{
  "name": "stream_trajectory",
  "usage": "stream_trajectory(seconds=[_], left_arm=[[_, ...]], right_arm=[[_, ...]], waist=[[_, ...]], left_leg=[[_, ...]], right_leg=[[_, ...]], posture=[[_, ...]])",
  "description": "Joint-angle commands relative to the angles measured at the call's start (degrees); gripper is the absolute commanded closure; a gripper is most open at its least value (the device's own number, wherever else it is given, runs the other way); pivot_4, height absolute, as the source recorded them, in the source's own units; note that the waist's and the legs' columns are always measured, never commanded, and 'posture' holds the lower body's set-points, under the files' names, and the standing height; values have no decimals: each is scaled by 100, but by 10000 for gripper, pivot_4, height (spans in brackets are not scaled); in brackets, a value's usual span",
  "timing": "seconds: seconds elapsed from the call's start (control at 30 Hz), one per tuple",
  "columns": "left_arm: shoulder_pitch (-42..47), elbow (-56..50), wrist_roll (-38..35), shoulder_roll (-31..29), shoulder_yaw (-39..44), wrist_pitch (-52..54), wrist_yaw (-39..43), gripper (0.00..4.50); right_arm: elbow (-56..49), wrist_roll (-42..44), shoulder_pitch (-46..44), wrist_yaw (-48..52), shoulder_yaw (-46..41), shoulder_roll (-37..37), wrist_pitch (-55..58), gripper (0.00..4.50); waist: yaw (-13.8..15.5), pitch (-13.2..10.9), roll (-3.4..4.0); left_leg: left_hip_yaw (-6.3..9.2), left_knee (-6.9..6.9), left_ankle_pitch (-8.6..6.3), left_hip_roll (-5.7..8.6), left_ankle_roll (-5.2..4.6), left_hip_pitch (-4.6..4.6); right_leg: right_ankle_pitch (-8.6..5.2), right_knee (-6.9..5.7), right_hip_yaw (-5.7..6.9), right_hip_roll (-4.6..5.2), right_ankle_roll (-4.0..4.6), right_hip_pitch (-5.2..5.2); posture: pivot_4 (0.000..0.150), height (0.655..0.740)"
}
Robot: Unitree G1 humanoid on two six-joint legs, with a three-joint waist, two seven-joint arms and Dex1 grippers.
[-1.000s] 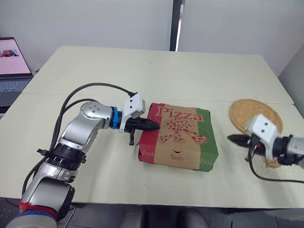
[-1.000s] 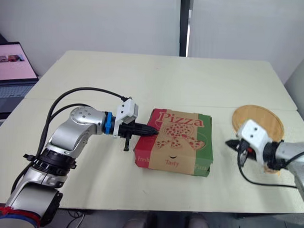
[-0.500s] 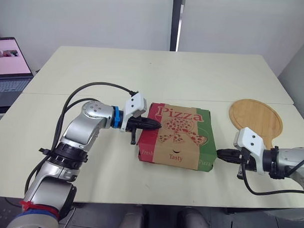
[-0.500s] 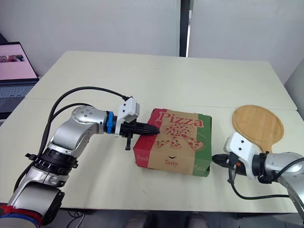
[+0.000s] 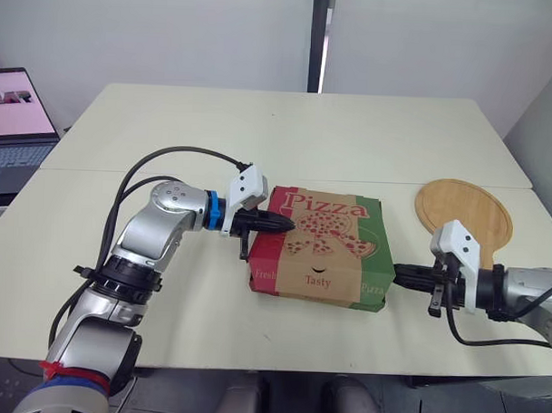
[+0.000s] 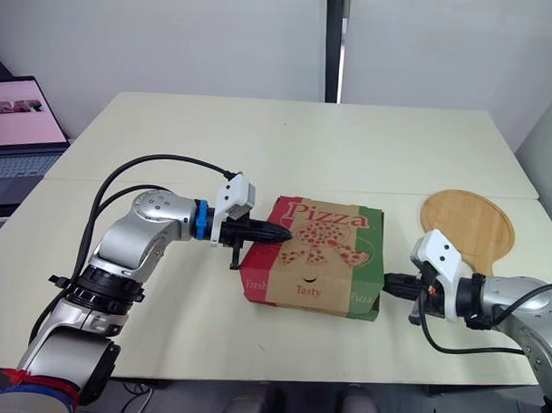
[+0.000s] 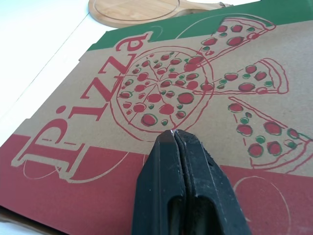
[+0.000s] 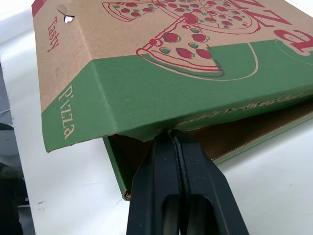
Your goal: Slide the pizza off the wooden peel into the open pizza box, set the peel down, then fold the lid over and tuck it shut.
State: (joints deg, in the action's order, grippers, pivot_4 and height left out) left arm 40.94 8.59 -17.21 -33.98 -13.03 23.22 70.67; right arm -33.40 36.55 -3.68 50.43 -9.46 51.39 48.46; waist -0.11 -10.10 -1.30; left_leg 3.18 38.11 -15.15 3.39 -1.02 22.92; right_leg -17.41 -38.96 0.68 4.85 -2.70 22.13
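Note:
The pizza box [image 5: 322,249] lies mid-table with its printed lid folded down over it. My left gripper [image 5: 284,224] is shut and its tip presses on the lid's top near the red left edge [image 7: 171,134]. My right gripper [image 5: 400,276] is shut too, its tip against the green right side flap [image 8: 168,131], which stands slightly out from the box base. The empty wooden peel [image 5: 464,210] lies flat on the table to the right of the box. The pizza is hidden inside the box.
A laptop [image 5: 16,116] with a lit screen sits off the table's far left. The table [image 5: 288,134] runs wide behind the box, with a seam across it. A dark vertical post [image 5: 319,40] stands behind the far edge.
My right gripper has left the peel, swung down and left, and now touches the box's right side flap. The left gripper has stayed pressed on the lid.

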Motion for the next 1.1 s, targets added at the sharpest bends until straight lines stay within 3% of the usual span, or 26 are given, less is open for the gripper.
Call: stream_trajectory(seconds=[0.03, 0.23, 0.4, 0.53, 0.7, 0.87, 1.1], left_arm=[[61, -94, -9, 17, 120, -60, 5, 44917], [26, -98, 56, -8, 79, -104, 37, 44917], [28, -101, 61, -16, 115, -101, 34, 44917], [32, -98, 50, -19, 145, -110, 19, 45000], [65, -57, 42, -33, 163, -126, 44, 45000], [128, 18, 56, -43, 163, -159, 78, 45000], [149, 49, 62, -34, 143, -204, 99, 45000]], right_arm=[[-231, -95, 76, -146, 77, -62, -189, 45000], [-202, -598, 304, -238, 305, 5, -630, 45000], [43, -534, 430, 217, -235, 457, -702, 45000], [146, -362, 510, 621, -737, 795, -684, 36495], [-93, 222, 277, 801, -1239, 974, -360, 19140], [-777, 468, -90, 468, -806, 899, -277, 691], [-1105, -342, -413, 9, 370, 683, -757, 269]], waist=[[-1, 0, 0], [-3, 0, 0], [3, 0, 0], [5, 0, 0], [1, 0, -1], [1, 0, -1], [2, 0, -1]], left_leg=[[0, 0, 0, 0, 0, 0], [-1, 0, 0, 1, 0, 0], [0, 1, 0, 1, 0, 0], [-1, 2, 0, 2, 0, 0], [-1, 1, 0, 0, 0, 0], [1, 2, 0, -1, 0, 0], [1, 4, 0, 1, 0, 2]], right_leg=[[0, 0, 0, 0, 0, 0], [0, -1, -1, 0, 0, 1], [0, -1, 0, 0, 0, 0], [0, 0, 1, 0, 0, -2], [0, 0, 1, -1, 0, -3], [0, 0, 3, -1, 0, -3], [0, 1, 1, 1, 0, -1]], posture=[[1500, 7281], [1500, 7281], [1500, 7281], [1500, 7281], [1500, 7281], [1500, 7281], [1500, 7281]])
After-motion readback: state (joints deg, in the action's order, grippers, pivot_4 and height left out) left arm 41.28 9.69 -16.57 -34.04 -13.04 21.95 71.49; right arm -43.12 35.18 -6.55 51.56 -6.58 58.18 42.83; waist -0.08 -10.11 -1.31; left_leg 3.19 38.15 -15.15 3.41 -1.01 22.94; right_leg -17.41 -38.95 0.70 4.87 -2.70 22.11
